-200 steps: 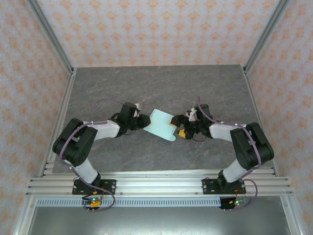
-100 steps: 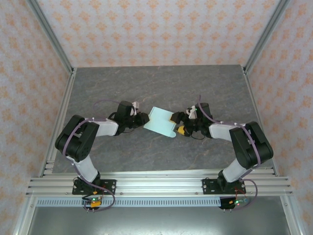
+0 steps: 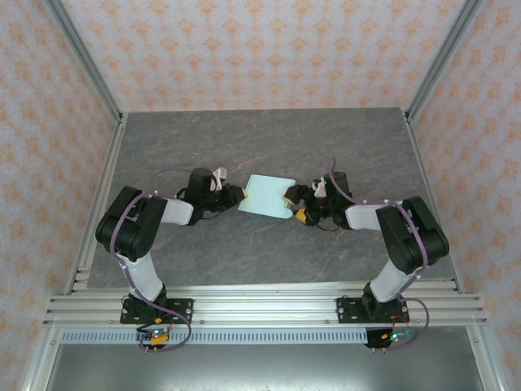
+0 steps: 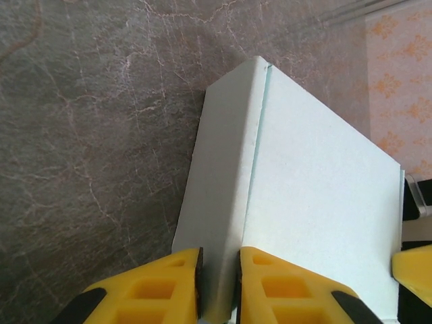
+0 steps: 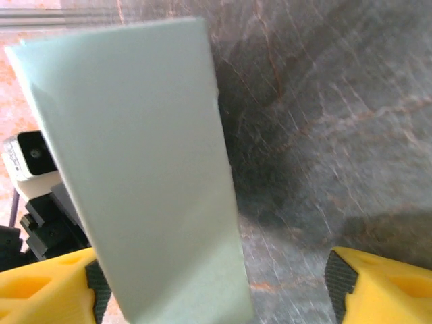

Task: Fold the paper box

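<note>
I count one paper box (image 3: 267, 196), smooth mint card, creased rectangle, on veined grey counter (image 3: 244, 138); left jaws pinch its fold, right jaws wide.

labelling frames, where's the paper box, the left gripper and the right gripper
paper box (image 3: 267, 196), top external view, middle of its upper panel
left gripper (image 4: 219, 262), left wrist view, between yellow fingertips pinching the fold
right gripper (image 5: 216, 277), right wrist view, midway between wide-apart fingertips
</note>
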